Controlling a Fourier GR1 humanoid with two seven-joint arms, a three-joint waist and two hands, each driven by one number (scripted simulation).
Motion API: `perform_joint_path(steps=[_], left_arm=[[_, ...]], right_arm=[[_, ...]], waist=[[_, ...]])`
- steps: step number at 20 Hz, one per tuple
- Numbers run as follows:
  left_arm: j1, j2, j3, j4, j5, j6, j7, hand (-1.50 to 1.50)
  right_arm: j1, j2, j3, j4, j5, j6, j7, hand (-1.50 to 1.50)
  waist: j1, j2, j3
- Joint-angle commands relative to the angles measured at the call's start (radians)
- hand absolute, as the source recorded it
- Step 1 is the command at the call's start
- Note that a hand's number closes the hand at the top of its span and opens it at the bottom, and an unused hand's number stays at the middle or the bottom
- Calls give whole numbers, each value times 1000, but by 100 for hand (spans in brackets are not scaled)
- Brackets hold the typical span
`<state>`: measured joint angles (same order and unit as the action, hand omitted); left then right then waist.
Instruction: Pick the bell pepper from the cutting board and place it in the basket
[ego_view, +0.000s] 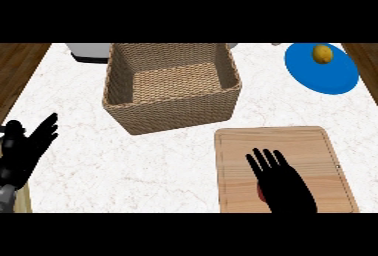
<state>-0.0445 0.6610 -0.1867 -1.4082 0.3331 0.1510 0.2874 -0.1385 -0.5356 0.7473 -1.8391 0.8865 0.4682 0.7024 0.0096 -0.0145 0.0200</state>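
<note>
A wooden cutting board (310, 145) lies at the lower right of the marble counter. My right hand (284, 182) hovers over it, fingers straight and spread, palm down. Only a small red sliver of the bell pepper (260, 194) peeks out at the hand's left edge; the rest is hidden beneath the palm. Whether the hand touches it cannot be told. A woven wicker basket (173, 107) stands at the upper middle, up and left of the board, with nothing visible inside. My left hand (22, 150) rests open at the left edge, fingers up.
A blue plate (332, 77) with a small yellow-brown fruit (322, 54) sits at the upper right. A grey-and-white object (90, 52) stands behind the basket's left corner. Dark wooden floor shows past both counter sides.
</note>
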Motion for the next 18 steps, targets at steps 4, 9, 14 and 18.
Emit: perform_joint_path(steps=[4,9,14,18], left_arm=[[106,-198,-71,43,25,48,-63,0],[125,-167,-41,6,68,20,-36,0],[108,-160,-51,6,52,25,-17,0],[75,-197,-65,25,45,55,0,0]], right_arm=[[-8,6,-6,87,22,-64,-66,-150],[8,6,-12,121,39,-108,-90,-150],[2,2,48,136,98,-123,-123,150],[-24,-11,93,158,173,-159,-153,150]], waist=[[5,19,-21],[13,15,-21],[10,14,-20],[1,16,-21]])
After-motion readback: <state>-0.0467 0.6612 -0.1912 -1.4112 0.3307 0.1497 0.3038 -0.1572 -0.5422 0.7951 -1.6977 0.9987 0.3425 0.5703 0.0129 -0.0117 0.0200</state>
